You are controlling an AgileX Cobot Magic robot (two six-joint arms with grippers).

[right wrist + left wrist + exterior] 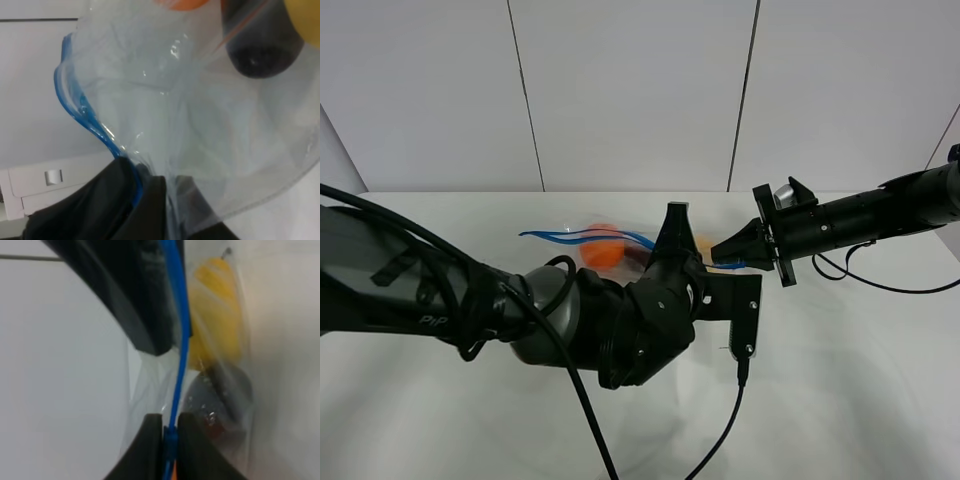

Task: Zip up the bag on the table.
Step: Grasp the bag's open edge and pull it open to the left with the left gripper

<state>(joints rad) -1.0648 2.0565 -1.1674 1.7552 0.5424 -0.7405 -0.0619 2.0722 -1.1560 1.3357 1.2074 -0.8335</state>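
The bag (pixel 605 247) lies on the white table (pixel 850 380) at the middle back, with its blue zipper strip (pixel 555 236) wavy along the far edge and orange produce showing through. My left gripper (pixel 677 243) is shut on the strip (pixel 176 385), pinching it between both fingers (pixel 150 445). Yellow (pixel 216 305) and dark purple produce (pixel 222 395) lie inside the bag. My right gripper (pixel 726 253) is shut on the bag's right end, its fingers (pixel 145 200) holding the blue strip (pixel 82 112) and clear plastic (pixel 200 125). The two grippers are close together.
My left arm (pixel 520 320) crosses the front of the table and hides part of the bag. Its cable (pixel 720 430) hangs over the front. The right arm (pixel 860 215) reaches in from the right. A grey panelled wall (pixel 630 90) stands behind.
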